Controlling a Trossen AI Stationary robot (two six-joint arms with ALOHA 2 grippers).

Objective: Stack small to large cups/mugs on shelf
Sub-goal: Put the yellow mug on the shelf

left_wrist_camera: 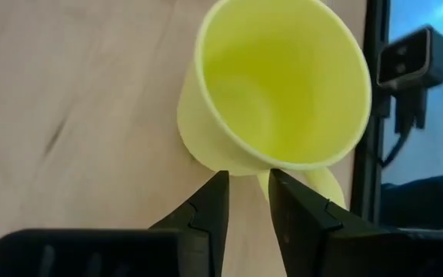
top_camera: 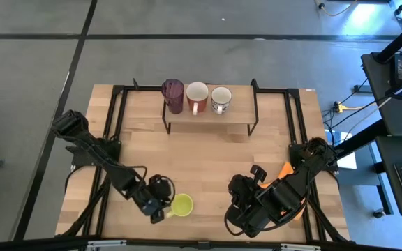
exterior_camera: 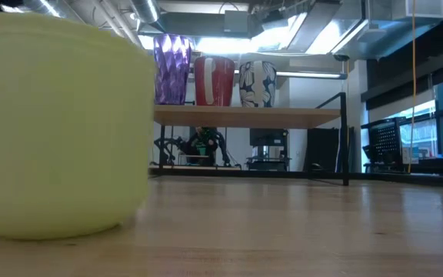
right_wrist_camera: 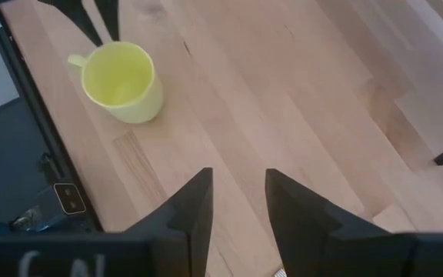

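Three mugs [top_camera: 197, 97] on shelf [top_camera: 208, 118]; left pincer [left_wrist_camera: 247, 201] open beside yellow-green mug [top_camera: 182, 205].

No legible text, label, brand, number or sign appears in any view. Pale marks on the right hand's [right_wrist_camera: 237, 204] housing in the right wrist view are cut off at the edge and cannot be read.

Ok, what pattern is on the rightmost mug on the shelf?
White mug with dark blue leafy markings, clearest in the low view.
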